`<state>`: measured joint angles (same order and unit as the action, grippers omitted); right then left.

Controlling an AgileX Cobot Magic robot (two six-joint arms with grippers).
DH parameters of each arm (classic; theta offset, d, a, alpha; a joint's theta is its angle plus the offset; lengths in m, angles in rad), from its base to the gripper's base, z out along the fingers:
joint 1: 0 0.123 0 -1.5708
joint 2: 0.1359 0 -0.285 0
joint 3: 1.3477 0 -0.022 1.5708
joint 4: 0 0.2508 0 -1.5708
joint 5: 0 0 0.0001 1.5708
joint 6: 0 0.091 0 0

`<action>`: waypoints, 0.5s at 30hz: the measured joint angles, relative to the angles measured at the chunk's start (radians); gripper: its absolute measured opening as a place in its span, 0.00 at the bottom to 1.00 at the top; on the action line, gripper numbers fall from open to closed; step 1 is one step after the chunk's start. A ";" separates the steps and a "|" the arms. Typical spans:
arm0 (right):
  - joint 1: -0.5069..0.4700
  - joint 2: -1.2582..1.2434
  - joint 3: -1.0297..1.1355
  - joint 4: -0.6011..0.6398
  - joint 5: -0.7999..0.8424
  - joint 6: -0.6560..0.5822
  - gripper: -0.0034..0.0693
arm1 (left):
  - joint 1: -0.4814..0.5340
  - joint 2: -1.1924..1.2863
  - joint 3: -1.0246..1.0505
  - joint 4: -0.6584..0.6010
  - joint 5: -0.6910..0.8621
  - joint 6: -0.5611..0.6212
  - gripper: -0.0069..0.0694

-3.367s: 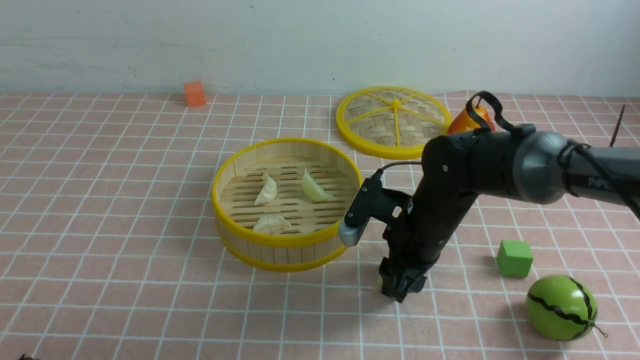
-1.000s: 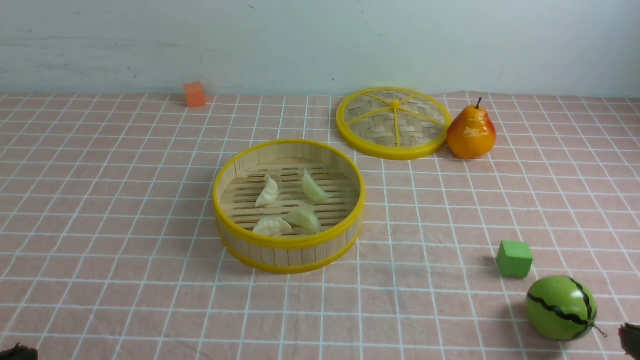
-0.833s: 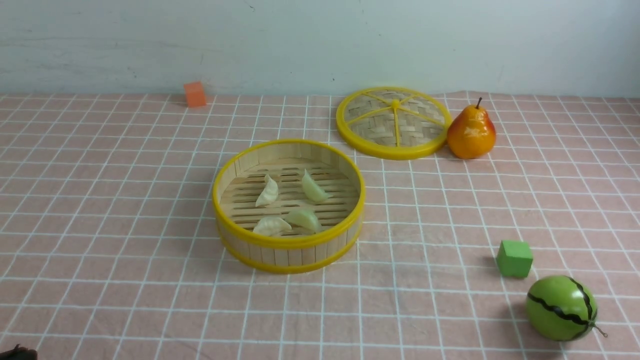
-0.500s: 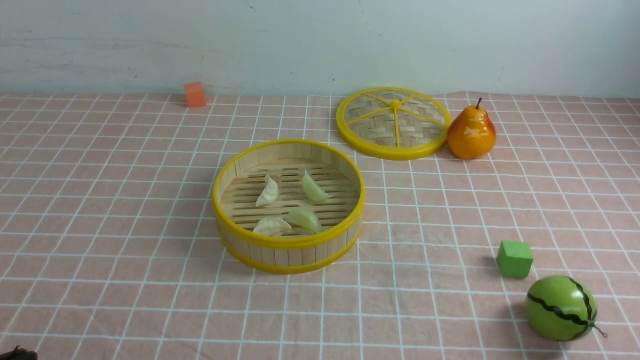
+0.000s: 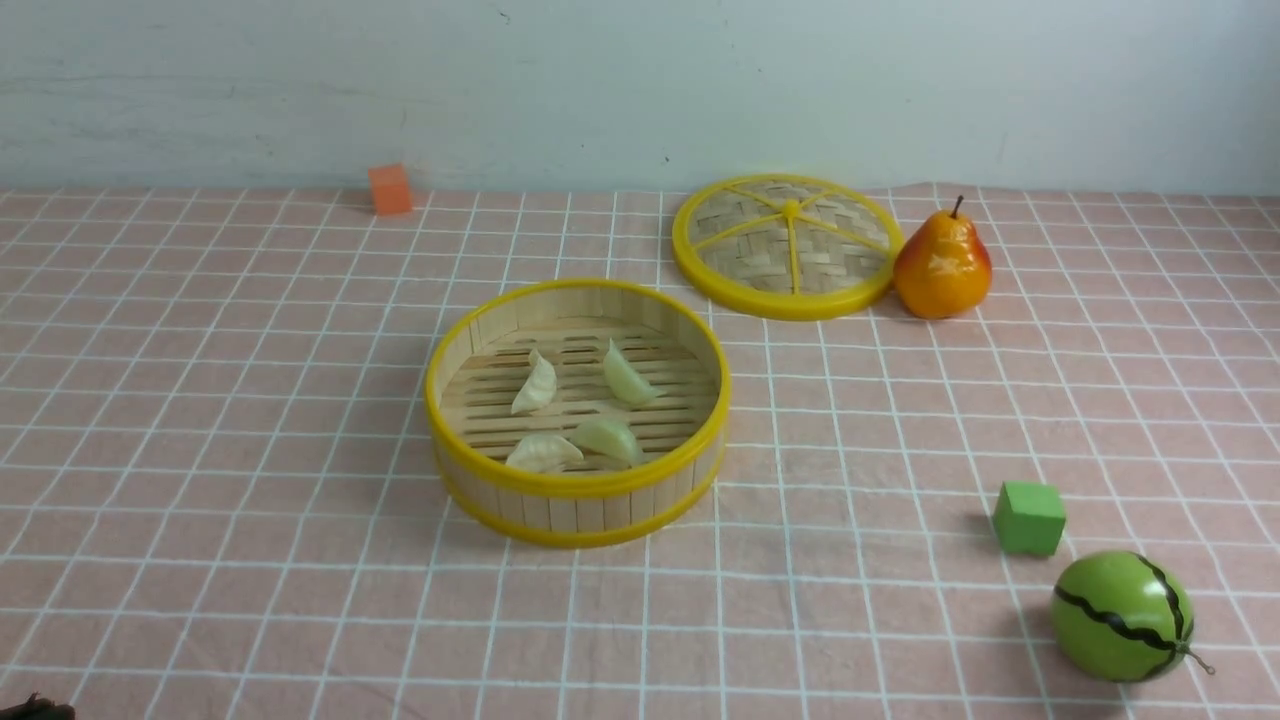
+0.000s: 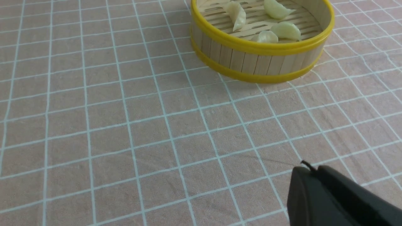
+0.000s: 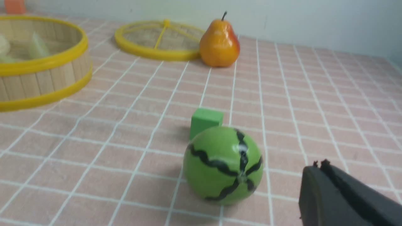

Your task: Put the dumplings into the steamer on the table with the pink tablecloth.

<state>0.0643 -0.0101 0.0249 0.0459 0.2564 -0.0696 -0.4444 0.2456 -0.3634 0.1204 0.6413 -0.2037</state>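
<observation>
I see all four dumplings [image 5: 577, 415] sitting in the steamer [image 5: 577, 497], well ahead of both grippers; left gripper [image 6: 309, 171] and right gripper [image 7: 318, 168] pinched closed, empty.

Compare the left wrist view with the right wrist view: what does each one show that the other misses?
Only the left wrist view shows all four dumplings lying on the steamer's slatted floor, plus the shut left claw. Only the right wrist view shows the woven lid, the pear, the green cube, the toy watermelon and the shut right claw. Both show the steamer on the pink tablecloth.
</observation>
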 joint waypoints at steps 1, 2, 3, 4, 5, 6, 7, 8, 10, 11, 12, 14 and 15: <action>0.000 0.000 0.000 0.019 0.022 -0.009 0.02 | 0.000 0.000 0.000 0.000 0.001 0.000 0.13; -0.001 0.000 0.000 0.032 0.053 -0.012 0.02 | 0.000 0.000 0.000 0.000 0.001 0.000 0.13; -0.001 0.000 0.000 0.035 0.068 -0.012 0.02 | 0.000 0.000 0.000 0.000 0.001 0.000 0.13; -0.001 0.000 0.000 0.038 0.081 -0.011 0.02 | 0.000 0.000 0.000 0.000 0.001 0.000 0.13; -0.001 0.000 -0.002 0.040 0.100 -0.002 0.02 | 0.000 0.000 0.000 0.000 0.001 0.000 0.13; -0.001 0.000 -0.005 0.041 0.106 0.002 0.02 | 0.000 0.000 0.000 0.000 0.001 0.000 0.14; -0.001 0.000 -0.006 0.042 0.116 0.008 0.02 | 0.000 0.000 0.000 0.000 0.001 0.000 0.14; -0.001 0.000 -0.007 0.042 0.117 0.008 0.02 | 0.000 0.000 0.000 0.000 0.001 0.000 0.14; -0.001 0.000 -0.008 0.046 0.123 0.010 0.03 | 0.000 0.000 0.000 0.000 0.001 0.000 0.14; -0.001 0.000 -0.008 0.046 0.126 0.010 0.03 | 0.000 0.000 0.000 0.000 0.001 0.000 0.14; -0.001 0.000 -0.009 0.046 0.127 0.010 0.03 | 0.000 0.000 0.000 0.000 0.001 0.000 0.14; -0.001 0.000 -0.009 0.046 0.128 0.010 0.03 | 0.000 0.000 0.000 0.000 0.001 0.000 0.14; -0.001 0.000 -0.009 0.046 0.128 0.010 0.03 | 0.000 0.000 0.000 0.000 0.001 0.000 0.14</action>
<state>0.0635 -0.0101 0.0159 0.0915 0.3843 -0.0594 -0.4444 0.2456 -0.3634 0.1204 0.6426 -0.2037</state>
